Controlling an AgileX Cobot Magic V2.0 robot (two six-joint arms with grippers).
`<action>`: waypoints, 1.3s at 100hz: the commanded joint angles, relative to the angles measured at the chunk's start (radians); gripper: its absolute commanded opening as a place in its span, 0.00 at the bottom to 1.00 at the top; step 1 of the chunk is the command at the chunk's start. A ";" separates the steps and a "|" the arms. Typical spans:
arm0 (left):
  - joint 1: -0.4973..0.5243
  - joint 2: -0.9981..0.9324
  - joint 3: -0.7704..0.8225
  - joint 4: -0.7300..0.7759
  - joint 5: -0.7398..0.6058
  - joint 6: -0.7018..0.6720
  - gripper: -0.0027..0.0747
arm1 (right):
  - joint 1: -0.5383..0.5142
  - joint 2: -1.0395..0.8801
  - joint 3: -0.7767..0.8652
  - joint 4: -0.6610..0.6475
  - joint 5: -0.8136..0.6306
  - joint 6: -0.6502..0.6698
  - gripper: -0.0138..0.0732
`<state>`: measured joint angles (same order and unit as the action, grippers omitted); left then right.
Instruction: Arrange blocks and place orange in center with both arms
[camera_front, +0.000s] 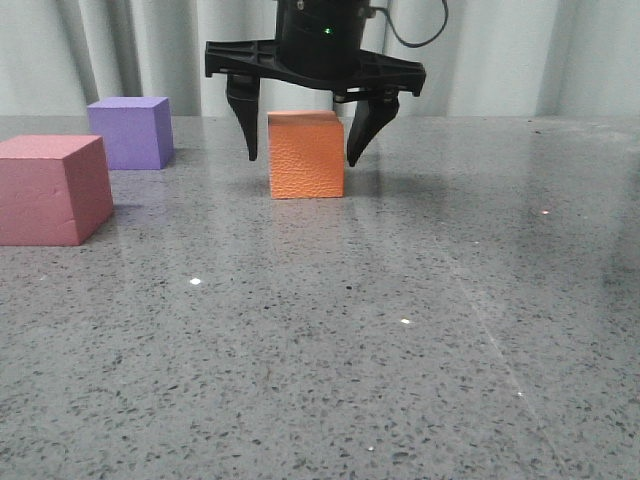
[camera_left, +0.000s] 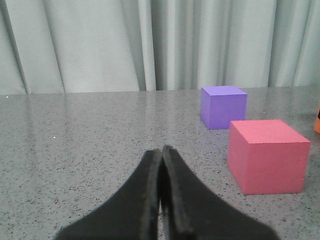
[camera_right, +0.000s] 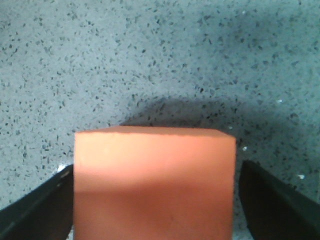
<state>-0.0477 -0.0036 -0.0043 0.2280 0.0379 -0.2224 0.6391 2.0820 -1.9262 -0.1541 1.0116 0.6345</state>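
The right gripper (camera_front: 302, 135) hangs directly over the orange cube (camera_front: 306, 155), with its jaws spread wide and one finger on each side of the cube. In the front view the left finger stands a little apart from the cube's side; the right finger is very near the other side, and I cannot tell if it touches. It holds nothing yet. The cube sits flat on the desk (camera_front: 400, 330), squarely between the fingers, so the coming move is, in my judgement, only a straight closing.

From the orange cube, the purple cube (camera_front: 129, 131) lies at about 9 o'clock in the front view, and the pink cube (camera_front: 52, 189) at about 8 o'clock, nearer the camera.

The left gripper (camera_left: 161, 200) is fully closed and empty, low over the desk, well apart from the orange cube.
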 joint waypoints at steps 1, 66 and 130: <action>0.000 -0.030 0.055 -0.001 -0.078 -0.002 0.01 | -0.003 -0.081 -0.035 -0.010 -0.040 -0.053 0.90; 0.000 -0.030 0.055 -0.001 -0.078 -0.002 0.01 | -0.089 -0.605 0.238 -0.274 -0.112 -0.164 0.90; 0.000 -0.030 0.055 -0.001 -0.078 -0.002 0.01 | -0.263 -1.302 1.089 -0.295 -0.241 -0.164 0.22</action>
<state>-0.0477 -0.0036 -0.0043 0.2280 0.0379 -0.2224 0.3827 0.8502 -0.8571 -0.4102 0.8122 0.4800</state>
